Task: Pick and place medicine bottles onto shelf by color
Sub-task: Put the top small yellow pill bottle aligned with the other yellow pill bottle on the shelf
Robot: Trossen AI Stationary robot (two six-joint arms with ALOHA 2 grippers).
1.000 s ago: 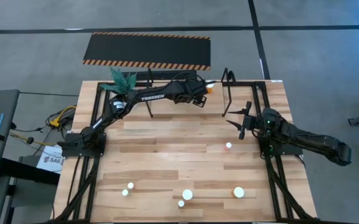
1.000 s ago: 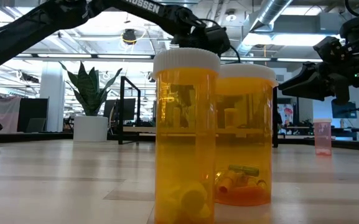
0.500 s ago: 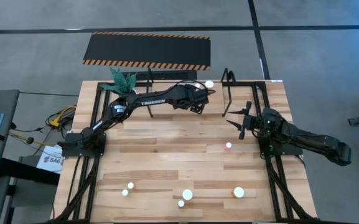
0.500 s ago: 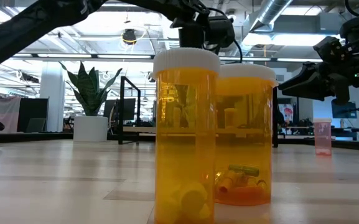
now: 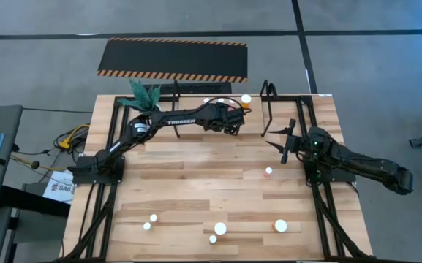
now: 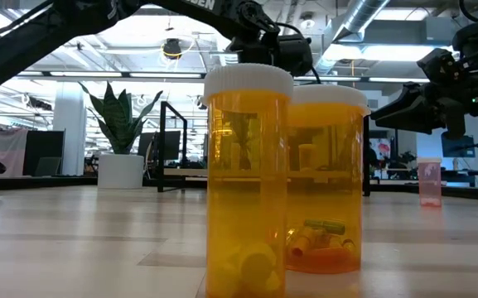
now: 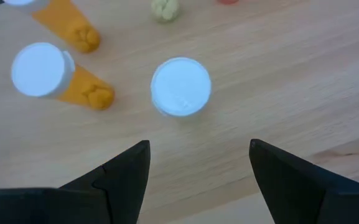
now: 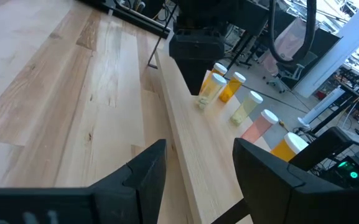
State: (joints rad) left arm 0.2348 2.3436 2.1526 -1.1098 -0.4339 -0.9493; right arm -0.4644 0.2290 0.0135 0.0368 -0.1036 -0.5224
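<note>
Several medicine bottles with white caps stand upright in a row on the shelf [image 8: 180, 144], among them an orange one [image 8: 211, 85], a pale one [image 8: 247, 106] and a pink one [image 8: 261, 124]. My left gripper [image 7: 198, 163] hangs open just above them, nothing between its fingers; a white cap [image 7: 180, 87] and an orange bottle [image 7: 55, 78] lie ahead of it. In the high view the gripper [image 5: 232, 123] is between the shelf's two black frames [image 5: 268, 93], beside a white cap [image 5: 246, 98]. My right gripper [image 5: 284, 142] waits open at the table's right.
More bottles stand on the table: a pinkish one [image 5: 268, 172] at mid right and several near the front edge [image 5: 220, 229], two of them close before the low camera [image 6: 247, 178]. A potted plant [image 5: 143, 96] stands at the shelf's left end. A striped mat [image 5: 172, 60] lies beyond the table.
My left gripper has drawn back from the shelf's bottles toward the table's near edge, tipping as it went, its fingers staying open. A white bottle cap that it covered a second ago now shows on the shelf beside it. The right arm has kept still.
</note>
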